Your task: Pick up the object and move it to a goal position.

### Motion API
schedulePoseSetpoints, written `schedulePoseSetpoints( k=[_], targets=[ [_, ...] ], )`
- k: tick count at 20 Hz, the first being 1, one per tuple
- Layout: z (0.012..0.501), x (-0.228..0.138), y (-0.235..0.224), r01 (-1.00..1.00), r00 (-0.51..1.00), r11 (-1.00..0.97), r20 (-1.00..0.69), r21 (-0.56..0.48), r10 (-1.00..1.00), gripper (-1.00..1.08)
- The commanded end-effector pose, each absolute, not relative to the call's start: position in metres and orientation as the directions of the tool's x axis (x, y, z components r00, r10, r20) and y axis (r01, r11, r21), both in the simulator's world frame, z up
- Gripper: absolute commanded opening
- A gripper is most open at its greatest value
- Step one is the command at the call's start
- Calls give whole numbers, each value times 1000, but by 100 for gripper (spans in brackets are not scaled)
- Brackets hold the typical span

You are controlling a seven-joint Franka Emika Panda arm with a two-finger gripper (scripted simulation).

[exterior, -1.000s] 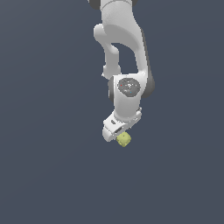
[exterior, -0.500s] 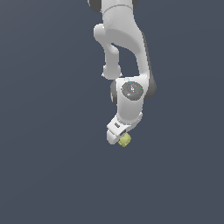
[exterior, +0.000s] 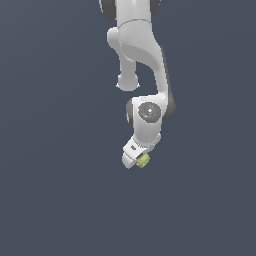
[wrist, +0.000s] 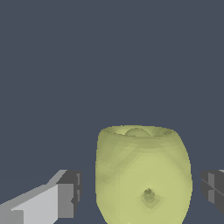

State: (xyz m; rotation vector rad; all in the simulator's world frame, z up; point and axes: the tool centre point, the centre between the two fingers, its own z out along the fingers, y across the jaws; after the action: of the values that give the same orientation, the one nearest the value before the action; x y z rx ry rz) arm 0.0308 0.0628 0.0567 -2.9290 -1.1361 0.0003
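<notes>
The white arm (exterior: 145, 60) hangs down over a plain dark blue-grey surface (exterior: 50, 200), and its gripper (exterior: 137, 161) is at the lowest end. The object (exterior: 143, 160), a small pale yellow-green lump, sits right at the gripper's tip, on the side toward the exterior view's right.

In the wrist view the object (wrist: 143, 175) is large and stands between the two dark finger pads (wrist: 70, 192). A gap shows on each side of it, so the jaws are spread wider than the object and do not press it. Whether it touches the surface below is hard to tell from these views.
</notes>
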Motion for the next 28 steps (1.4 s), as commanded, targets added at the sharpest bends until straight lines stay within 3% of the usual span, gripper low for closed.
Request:
schedulePoseSetpoints(
  k=[1, 6, 7, 20, 28],
  targets=[
    [45, 31, 63, 675, 738, -738, 0, 0, 675, 100],
    [40, 32, 63, 676, 737, -737, 0, 0, 676, 100],
    [40, 32, 63, 676, 737, -737, 0, 0, 676, -100],
    [43, 33, 61, 675, 738, -738, 0, 1, 675, -100],
    [80, 42, 41, 675, 737, -737, 0, 0, 675, -100]
  ],
)
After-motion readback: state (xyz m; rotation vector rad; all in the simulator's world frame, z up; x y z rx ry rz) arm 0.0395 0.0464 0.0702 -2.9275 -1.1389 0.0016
